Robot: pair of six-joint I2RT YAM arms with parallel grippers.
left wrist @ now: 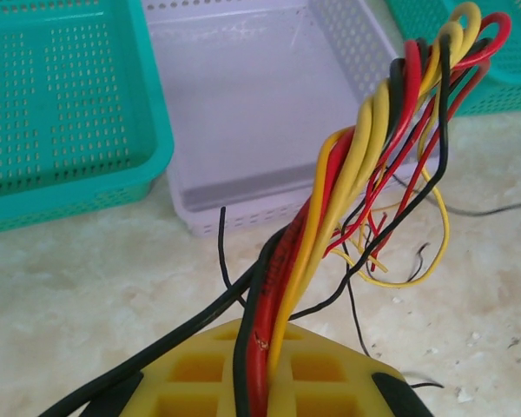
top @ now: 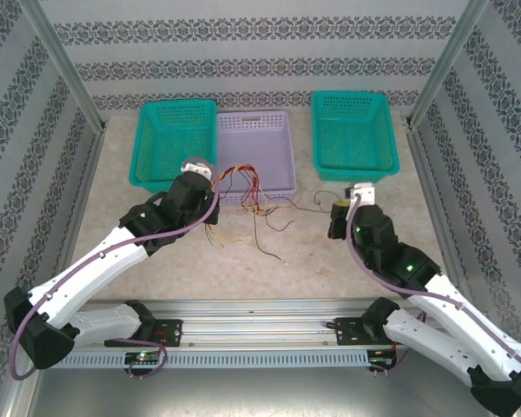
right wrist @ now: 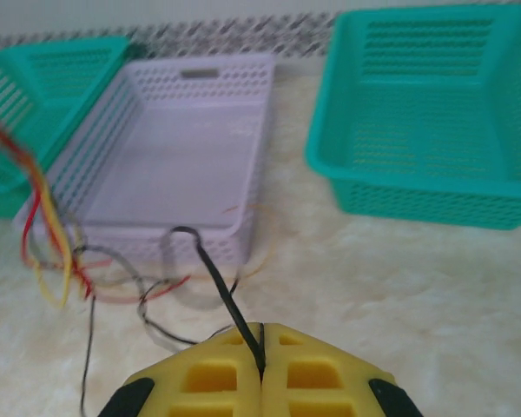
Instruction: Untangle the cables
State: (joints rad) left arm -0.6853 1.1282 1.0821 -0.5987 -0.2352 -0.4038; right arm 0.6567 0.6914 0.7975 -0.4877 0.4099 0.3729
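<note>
Cables point(top: 243, 187) are held before the lilac basket point(top: 253, 117), a twisted bundle point(left wrist: 330, 217) clamped in the closed left jaws and one black strand point(right wrist: 215, 278) in the closed right jaws; separation is judged underway, a gentle outward pull being called for.

Overhead looks down; wrist views (low, close) share purple basket point(right wrist: 182, 165).

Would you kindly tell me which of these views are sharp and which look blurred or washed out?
Top external: even light, no glare, though the cables are too fine to separate. Left wrist: crisp on the twisted bundle, the lilac basket behind slightly washed out. Right wrist: soft throughout, the teal basket blurred, only the near black cable fairly clear.
</note>
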